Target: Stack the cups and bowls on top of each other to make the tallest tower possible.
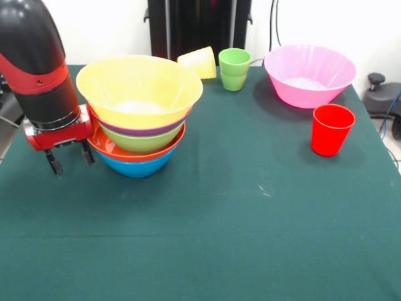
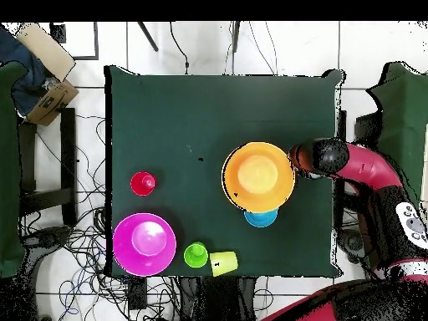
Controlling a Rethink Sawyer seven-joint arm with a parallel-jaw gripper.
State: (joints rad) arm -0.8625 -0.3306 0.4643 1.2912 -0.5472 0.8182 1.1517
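Red-and-black tool (image 1: 70, 160) hangs beside the tower (image 1: 139, 116), fingers fully apart and empty.

Five bowls sit nested on the counter (image 1: 207, 232), yellow-orange on top, blue at the bottom. Pink bowl (image 1: 309, 74), red cup (image 1: 331, 128), green cup (image 1: 234, 68) and tipped yellow cup (image 1: 199, 62) remain unstacked. Arm reaches down, wrist vertical.
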